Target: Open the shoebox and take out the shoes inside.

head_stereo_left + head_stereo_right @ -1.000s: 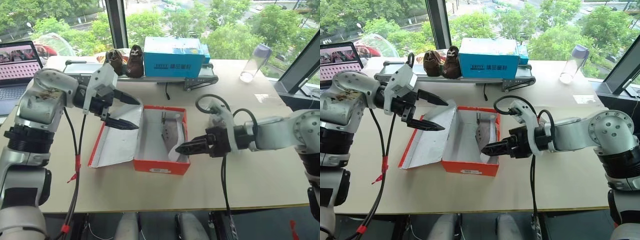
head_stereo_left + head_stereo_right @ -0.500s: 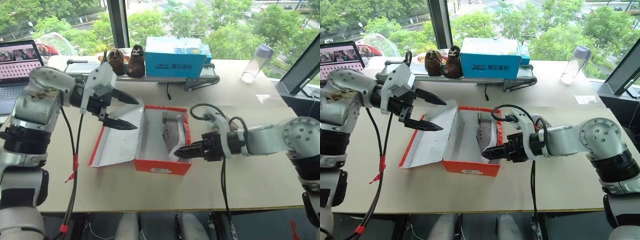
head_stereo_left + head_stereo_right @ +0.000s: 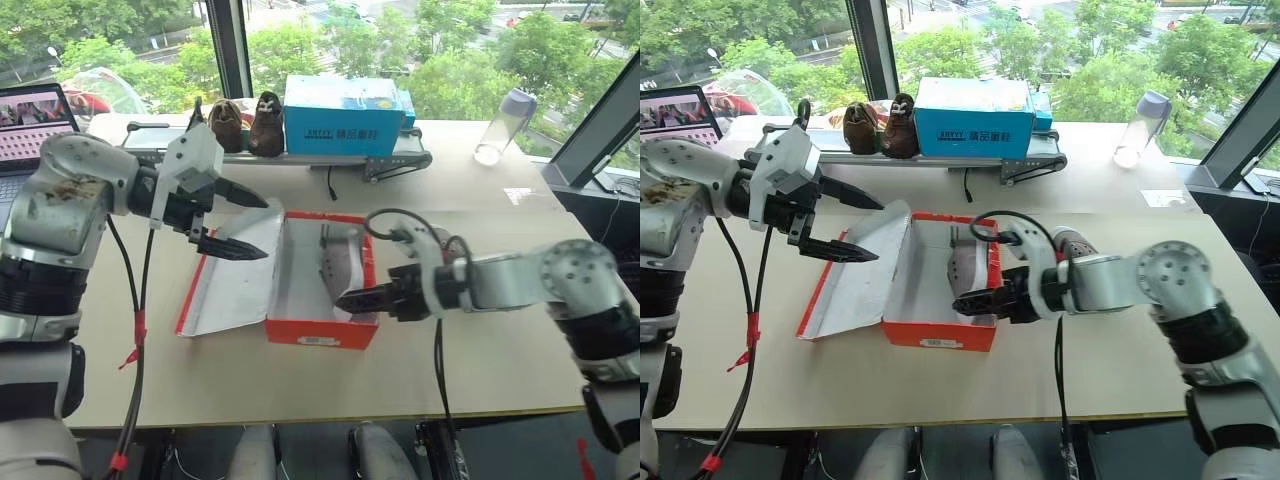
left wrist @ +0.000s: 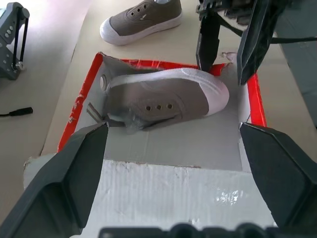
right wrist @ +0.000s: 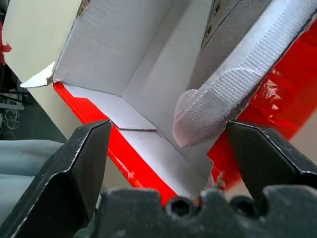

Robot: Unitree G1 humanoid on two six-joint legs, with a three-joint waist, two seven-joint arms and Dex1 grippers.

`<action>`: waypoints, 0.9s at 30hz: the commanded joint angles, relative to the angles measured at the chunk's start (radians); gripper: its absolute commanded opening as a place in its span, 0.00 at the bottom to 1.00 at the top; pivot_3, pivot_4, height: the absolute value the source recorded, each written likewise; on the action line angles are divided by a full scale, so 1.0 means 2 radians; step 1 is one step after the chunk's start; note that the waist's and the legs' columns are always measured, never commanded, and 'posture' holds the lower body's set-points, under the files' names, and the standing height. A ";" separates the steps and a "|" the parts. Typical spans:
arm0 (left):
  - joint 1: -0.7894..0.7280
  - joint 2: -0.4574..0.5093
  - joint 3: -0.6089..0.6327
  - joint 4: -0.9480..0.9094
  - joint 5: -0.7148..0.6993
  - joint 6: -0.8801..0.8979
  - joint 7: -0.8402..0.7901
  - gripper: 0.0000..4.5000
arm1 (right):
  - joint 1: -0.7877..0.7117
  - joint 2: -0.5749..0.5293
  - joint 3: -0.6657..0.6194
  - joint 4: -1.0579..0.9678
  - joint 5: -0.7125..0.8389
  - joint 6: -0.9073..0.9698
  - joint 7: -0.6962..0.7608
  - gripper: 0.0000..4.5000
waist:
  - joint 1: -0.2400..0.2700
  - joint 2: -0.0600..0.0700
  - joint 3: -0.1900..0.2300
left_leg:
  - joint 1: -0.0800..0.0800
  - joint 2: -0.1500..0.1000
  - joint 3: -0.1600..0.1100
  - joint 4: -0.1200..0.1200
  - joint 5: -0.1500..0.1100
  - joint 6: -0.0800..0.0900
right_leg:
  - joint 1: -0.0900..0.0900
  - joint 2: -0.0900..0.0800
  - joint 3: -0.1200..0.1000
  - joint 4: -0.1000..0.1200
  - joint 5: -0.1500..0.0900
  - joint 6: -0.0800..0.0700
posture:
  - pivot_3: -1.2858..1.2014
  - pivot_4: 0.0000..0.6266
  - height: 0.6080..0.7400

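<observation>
The shoe (image 4: 168,96) lies long-ways in the shoebox (image 3: 322,332), its toe right between the right gripper's (image 3: 350,298) spread fingers, nearer than the wide-open left gripper (image 3: 248,222).

A red rectangular cardboard shoebox (image 3: 322,335) with a white inside is seen; a grey-beige sneaker (image 4: 166,94) with a white sole is shown within.

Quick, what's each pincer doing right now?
Left pincer: open, holding nothing.
Right pincer: open, holding nothing, at the shoe in the shoebox.
</observation>
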State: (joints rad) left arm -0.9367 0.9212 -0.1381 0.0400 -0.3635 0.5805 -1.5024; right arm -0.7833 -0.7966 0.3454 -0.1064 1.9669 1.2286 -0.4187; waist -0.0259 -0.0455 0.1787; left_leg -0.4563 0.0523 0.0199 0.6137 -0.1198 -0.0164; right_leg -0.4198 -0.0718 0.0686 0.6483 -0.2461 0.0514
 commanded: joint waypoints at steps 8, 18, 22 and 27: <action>0.018 0.042 0.041 -0.055 -0.025 0.036 0.018 1.00 | -0.029 0.099 0.015 0.058 -0.193 0.031 0.009 0.99 | -0.001 -0.001 -0.001 | 0.000 0.000 0.000 0.001 0.000 0.000 | 0.000 0.000 0.000 0.000 0.000 0.000 | 0.52 0.24 1.00; 0.013 0.044 0.039 -0.054 -0.026 0.037 0.025 1.00 | -0.037 0.138 -0.016 0.066 -0.327 0.059 0.065 0.36 | -0.007 -0.002 -0.001 | 0.000 0.001 0.000 0.001 0.001 0.002 | 0.000 0.001 0.000 0.000 0.002 0.000 | 0.52 0.24 1.00; 0.011 0.044 0.038 -0.051 -0.025 0.035 0.025 1.00 | -0.047 0.143 -0.026 0.045 -0.359 0.085 0.089 0.15 | -0.010 -0.002 -0.001 | 0.000 0.001 0.000 0.001 0.002 0.003 | 0.000 0.001 0.000 0.000 0.002 -0.001 | 0.52 0.24 1.00; 0.006 0.040 0.034 -0.040 -0.020 0.024 0.022 1.00 | -0.096 0.145 -0.105 0.040 -0.314 0.137 0.099 0.15 | -0.008 -0.001 -0.001 | 0.000 0.001 0.000 0.001 0.002 0.004 | -0.001 0.000 0.000 0.000 0.003 -0.002 | 0.52 0.24 1.00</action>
State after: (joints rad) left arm -0.8930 0.9944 -0.0941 -0.0406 -0.3988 0.6516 -1.4580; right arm -0.9116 -0.4976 0.2302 -0.0102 1.3031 1.4687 -0.2270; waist -0.0414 -0.0479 0.1767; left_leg -0.4585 0.0535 0.0206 0.6151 -0.1148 -0.0086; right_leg -0.4235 -0.0715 0.0686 0.6481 -0.2404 0.0463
